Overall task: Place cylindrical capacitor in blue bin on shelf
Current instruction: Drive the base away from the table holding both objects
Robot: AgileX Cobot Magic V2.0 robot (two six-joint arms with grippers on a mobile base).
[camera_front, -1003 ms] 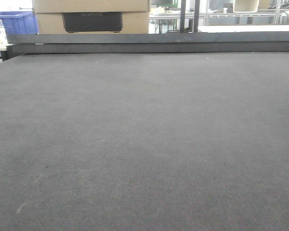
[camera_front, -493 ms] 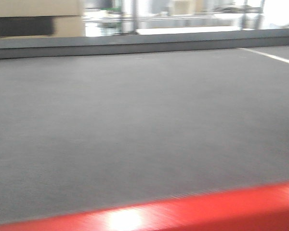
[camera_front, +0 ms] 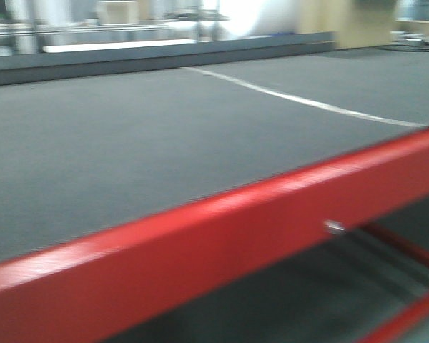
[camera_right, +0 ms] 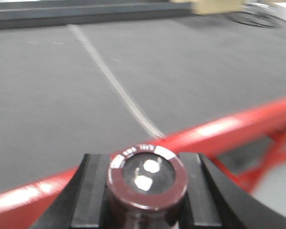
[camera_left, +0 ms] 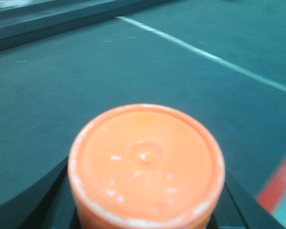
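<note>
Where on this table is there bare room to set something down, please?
The grey mat is bare on both sides of the white line, from the red rail back to the raised far edge. Nothing on it looks crowded.

Motion blur smears all three views, and nothing is crisp. In the front view, the red desk rail [camera_front: 222, 236] carries a pale sheen along its upper edge, while bright light washes out the background beyond the grey desk top [camera_front: 129, 128]. The left wrist view has a teal cast, and its orange cap [camera_left: 145, 164] looks soft and overexposed. In the right wrist view, white glints sit on the cylindrical capacitor [camera_right: 147, 179], and glare streaks the rail.
</note>
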